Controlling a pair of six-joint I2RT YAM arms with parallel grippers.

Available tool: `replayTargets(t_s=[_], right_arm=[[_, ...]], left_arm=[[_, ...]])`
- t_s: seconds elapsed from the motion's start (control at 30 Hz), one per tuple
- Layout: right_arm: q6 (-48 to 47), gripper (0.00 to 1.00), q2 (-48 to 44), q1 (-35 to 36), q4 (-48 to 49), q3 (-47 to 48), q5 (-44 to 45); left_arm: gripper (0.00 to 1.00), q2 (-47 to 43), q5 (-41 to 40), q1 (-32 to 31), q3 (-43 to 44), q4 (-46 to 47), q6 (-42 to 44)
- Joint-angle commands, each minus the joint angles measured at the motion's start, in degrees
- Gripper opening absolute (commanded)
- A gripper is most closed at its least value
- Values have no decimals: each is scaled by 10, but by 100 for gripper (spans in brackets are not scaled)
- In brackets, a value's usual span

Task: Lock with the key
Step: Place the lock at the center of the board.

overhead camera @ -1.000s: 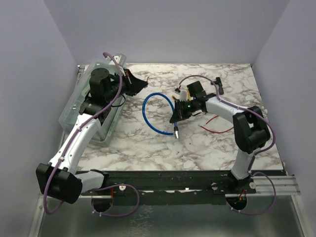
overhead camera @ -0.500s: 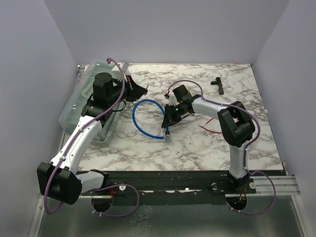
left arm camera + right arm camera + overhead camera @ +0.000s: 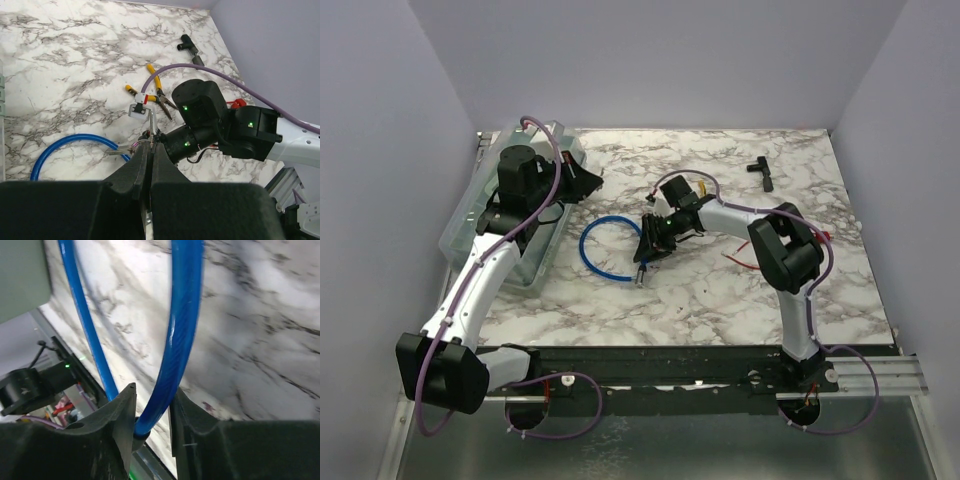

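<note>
**Blue plastic-coated cable lock (image 3: 584, 245) brought within reach of the key.**
Over the last second the right gripper (image 3: 647, 245), clamped on the cable, carried it from the centre of the marble table (image 3: 720, 290) towards 9 o'clock. The left gripper (image 3: 590, 180), at the lock's 11 o'clock, is pinched closed, apparently on the small metal key (image 3: 150, 142). Release by the right gripper looks next; the keyway is not visible.

Free marble (image 3: 710, 300) along the near edge, as I see it. Mid-table, the blue cable (image 3: 583, 243), pliers (image 3: 159, 93) and red wire (image 3: 745, 264) obstruct; the bin (image 3: 460, 230) walls off the left; a black tool (image 3: 761, 172) sits far right.
</note>
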Motion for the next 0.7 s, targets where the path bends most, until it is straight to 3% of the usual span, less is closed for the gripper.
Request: replayTargets(t_s=[0.0, 0.17, 0.47, 0.67], right_arm=[[50, 40, -6, 11, 74, 2, -83], [59, 50, -5, 11, 98, 5, -141], [-38, 90, -89, 1, 22, -35, -104], [-102, 100, -158, -42, -7, -66, -85]], left_arm=[[0, 2, -1, 4, 14, -9, 6], [0, 2, 18, 4, 8, -20, 34], [0, 1, 50, 3, -16, -42, 108], [0, -7, 59, -5, -52, -42, 155]])
